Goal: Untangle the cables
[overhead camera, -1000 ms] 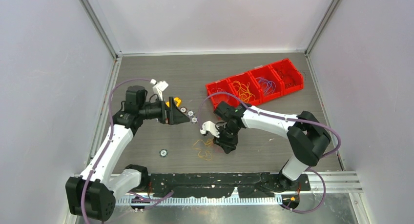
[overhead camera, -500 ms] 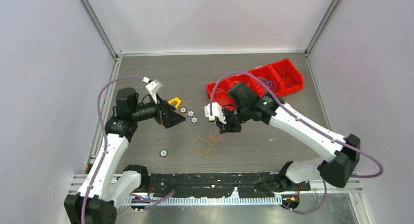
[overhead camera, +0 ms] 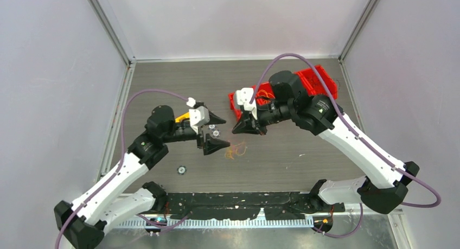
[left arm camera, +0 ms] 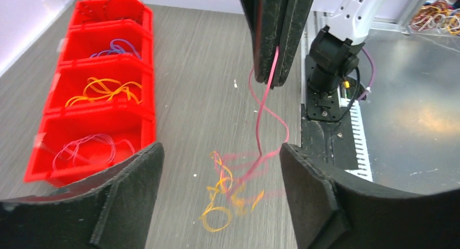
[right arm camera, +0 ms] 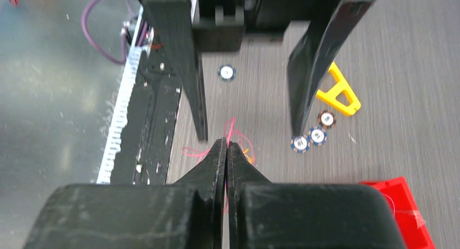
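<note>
Right claw [right arm camera: 226,144] clamped on reddish cable [left arm camera: 259,116], which trails into yellow-orange tangle [left arm camera: 217,200] on surface [left arm camera: 200,70]. Left claw [left arm camera: 219,167] spread wide, empty, nearby. Risk: thin cable slips the pinch, or lifting drags tangle whole

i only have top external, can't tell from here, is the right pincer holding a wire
Observer: Yes. In the left wrist view the right pincer is shut on a reddish wire that hangs from its tips.
Operator: does it hang free
Observer: No. Its lower end runs into the yellow-orange wires lying on the table.
Operator: left pincer got any of it
Observer: No. The left pincer is open and grips nothing; it faces the hanging wire.
</note>
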Controlling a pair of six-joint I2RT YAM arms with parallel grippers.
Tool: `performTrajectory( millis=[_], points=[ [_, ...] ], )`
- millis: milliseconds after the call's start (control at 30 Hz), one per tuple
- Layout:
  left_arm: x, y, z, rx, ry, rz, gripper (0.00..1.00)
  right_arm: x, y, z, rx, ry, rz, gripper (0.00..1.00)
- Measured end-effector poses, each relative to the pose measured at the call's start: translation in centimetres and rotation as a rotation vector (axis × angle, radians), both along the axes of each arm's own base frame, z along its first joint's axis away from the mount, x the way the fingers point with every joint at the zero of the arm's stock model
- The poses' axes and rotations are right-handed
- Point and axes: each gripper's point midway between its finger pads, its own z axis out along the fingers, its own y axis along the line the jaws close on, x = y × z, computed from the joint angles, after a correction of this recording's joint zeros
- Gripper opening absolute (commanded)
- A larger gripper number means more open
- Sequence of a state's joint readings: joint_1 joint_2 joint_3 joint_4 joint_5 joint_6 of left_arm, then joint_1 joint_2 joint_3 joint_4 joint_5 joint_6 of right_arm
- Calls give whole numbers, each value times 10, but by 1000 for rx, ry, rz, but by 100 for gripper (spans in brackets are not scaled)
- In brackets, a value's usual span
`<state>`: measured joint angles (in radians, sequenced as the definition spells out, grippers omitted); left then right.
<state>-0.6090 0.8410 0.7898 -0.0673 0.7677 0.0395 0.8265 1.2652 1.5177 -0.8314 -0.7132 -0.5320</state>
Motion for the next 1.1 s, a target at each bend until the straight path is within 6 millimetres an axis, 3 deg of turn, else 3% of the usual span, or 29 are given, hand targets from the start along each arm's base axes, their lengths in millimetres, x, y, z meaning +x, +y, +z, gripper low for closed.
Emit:
performTrajectory(
  millis=[67,233,333,433,567,667,833,933,1100],
  points=[
    [-2,-14,-1,4,0,-35,66,1,6,16,52,7,-10,5],
    [-8,-36,-23,52,20,-95,30,4,14,59,175,-6,-40,5],
    [-3,-31,-45,96,21,-79,28,9,12,96,262,-46,-80,5],
    [6,-11,-81,159,53,-23,28,15,2,137,359,-94,-133,5],
    [10,21,-122,252,112,44,26,31,-29,200,506,-183,-247,5],
    [12,37,-131,285,111,74,25,38,-49,228,575,-234,-311,6],
    [10,53,-138,316,81,88,36,54,-69,239,606,-258,-393,5],
    [4,58,-147,339,86,78,42,68,-72,228,587,-240,-434,5],
    [-2,66,-159,380,97,72,43,99,-78,215,566,-203,-509,6]
  ],
)
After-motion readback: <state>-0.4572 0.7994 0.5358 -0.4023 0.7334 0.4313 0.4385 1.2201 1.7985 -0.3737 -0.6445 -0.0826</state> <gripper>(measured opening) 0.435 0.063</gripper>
